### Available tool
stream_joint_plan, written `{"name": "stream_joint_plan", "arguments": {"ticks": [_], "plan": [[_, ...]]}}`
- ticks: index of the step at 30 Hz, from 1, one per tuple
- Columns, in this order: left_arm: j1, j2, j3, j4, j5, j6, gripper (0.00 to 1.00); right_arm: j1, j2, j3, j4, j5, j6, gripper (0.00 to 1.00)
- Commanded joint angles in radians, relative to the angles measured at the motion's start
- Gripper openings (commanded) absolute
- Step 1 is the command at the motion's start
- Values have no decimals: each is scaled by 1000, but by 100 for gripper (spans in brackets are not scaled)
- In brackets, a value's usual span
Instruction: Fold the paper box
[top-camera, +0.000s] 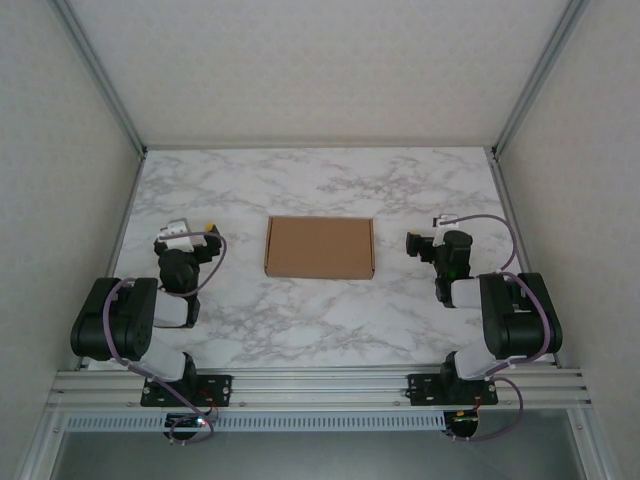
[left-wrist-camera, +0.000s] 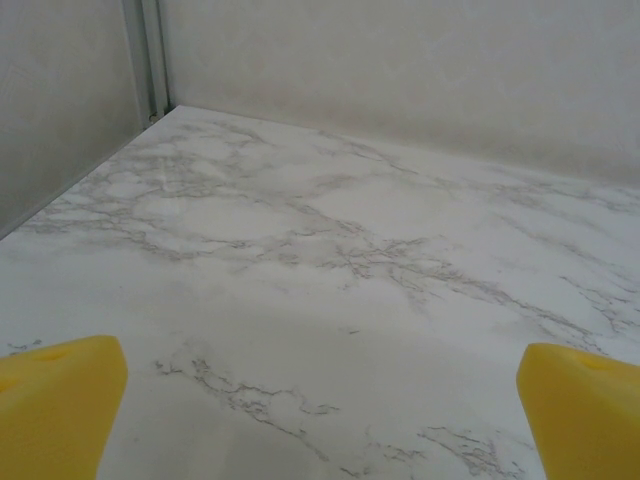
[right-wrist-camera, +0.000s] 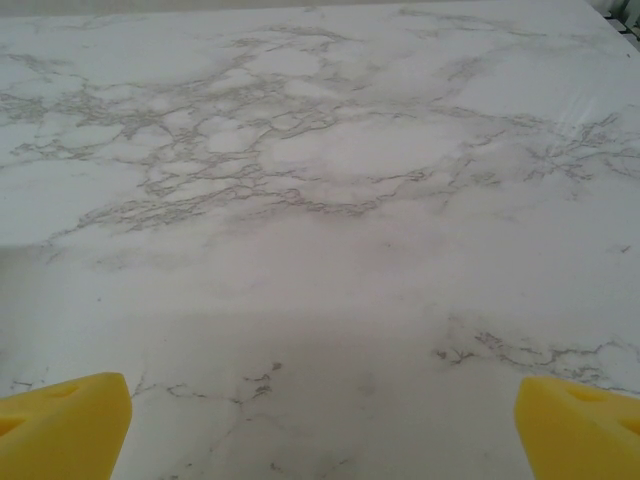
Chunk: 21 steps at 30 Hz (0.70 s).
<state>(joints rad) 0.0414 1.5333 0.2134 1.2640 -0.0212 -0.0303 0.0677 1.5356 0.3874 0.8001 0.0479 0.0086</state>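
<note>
The paper box (top-camera: 320, 247) lies in the middle of the surface (top-camera: 320, 180). It looks like a neat, flat brown shape with no flaps sticking out. So I think the folding is done, or almost done. The left gripper (top-camera: 192, 236) sits apart on one side, and the right gripper (top-camera: 420, 243) on the other. Both are wide open and hold nothing.
</note>
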Motion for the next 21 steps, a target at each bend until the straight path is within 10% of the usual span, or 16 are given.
{"name": "stream_joint_plan", "arguments": {"ticks": [1,21], "plan": [[12,6,14,24,15,-19,99,-9,4,16,6,-6,10,99],[12,5,11,28,14,-20,99,-8,3,11,14,0,6,99]]}}
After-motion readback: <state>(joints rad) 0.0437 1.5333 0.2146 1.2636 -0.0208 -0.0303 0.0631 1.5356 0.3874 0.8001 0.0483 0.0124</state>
